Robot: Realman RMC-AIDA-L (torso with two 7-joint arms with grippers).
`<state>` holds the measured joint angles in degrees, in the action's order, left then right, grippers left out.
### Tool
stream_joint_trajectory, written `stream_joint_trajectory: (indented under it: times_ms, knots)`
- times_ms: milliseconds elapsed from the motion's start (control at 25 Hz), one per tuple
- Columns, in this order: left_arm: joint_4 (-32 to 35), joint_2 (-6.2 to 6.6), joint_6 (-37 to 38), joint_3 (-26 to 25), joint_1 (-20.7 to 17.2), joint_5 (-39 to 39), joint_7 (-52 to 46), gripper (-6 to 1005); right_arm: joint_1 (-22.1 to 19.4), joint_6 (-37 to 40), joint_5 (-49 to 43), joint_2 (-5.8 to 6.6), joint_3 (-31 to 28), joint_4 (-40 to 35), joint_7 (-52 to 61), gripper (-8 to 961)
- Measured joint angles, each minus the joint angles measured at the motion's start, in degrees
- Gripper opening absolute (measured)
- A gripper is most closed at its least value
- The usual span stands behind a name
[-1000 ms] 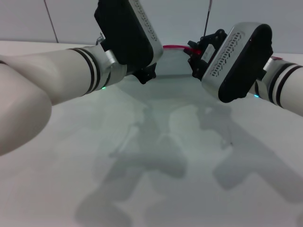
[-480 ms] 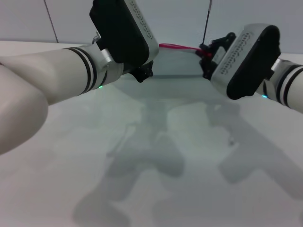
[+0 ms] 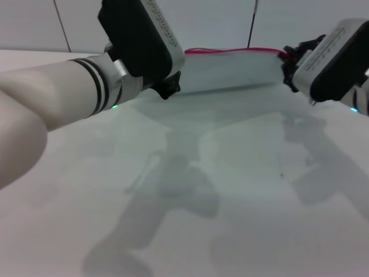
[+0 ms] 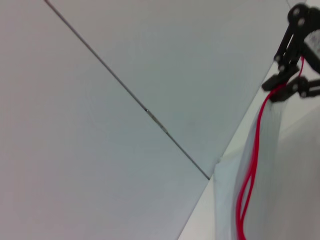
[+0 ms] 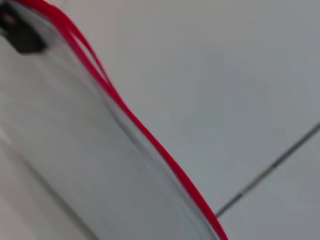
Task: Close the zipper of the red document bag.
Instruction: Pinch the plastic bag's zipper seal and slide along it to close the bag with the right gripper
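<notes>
My right fingers point(image 3: 286, 59) pinched the zipper point(image 3: 233, 51) at the far right end of the red document bag point(image 3: 230, 72), held upright above the desk point(image 3: 230, 190). My left fingers point(image 3: 167, 88) gripped the bag's left end, their closure hidden.

Zipper point(image 3: 233, 51) bright red; red document bag point(image 3: 230, 72) translucent pale blue-grey.

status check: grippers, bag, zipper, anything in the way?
Left gripper at bag's left end. Right gripper pinching zipper at right end. Red document bag held up, zipper split near left. Nothing in the way.
</notes>
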<state>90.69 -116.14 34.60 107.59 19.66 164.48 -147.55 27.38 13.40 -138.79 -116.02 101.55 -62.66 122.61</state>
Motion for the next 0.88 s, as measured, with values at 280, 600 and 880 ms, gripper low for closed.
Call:
stream_joint_trajectory:
  times_ms: [280, 600, 880]
  knots:
    - [1.03, -0.05, -0.69, -0.94, -1.44, 0.05, 0.60, 54, -0.10, -0.12, -0.43, 0.00, -5.13, 2.09, -0.07, 81]
    - [1.50, 0.00, -0.78, -1.82, -1.95, 0.05, 0.68, 54, -0.08, -0.16, -0.69, 0.00, -7.82, 2.30, -0.48, 81]
    - [1.51, 0.02, -0.85, -1.89, -1.99, 0.05, 1.27, 55, -0.08, -0.86, -0.83, 0.00, -7.95, 2.30, -0.56, 79]
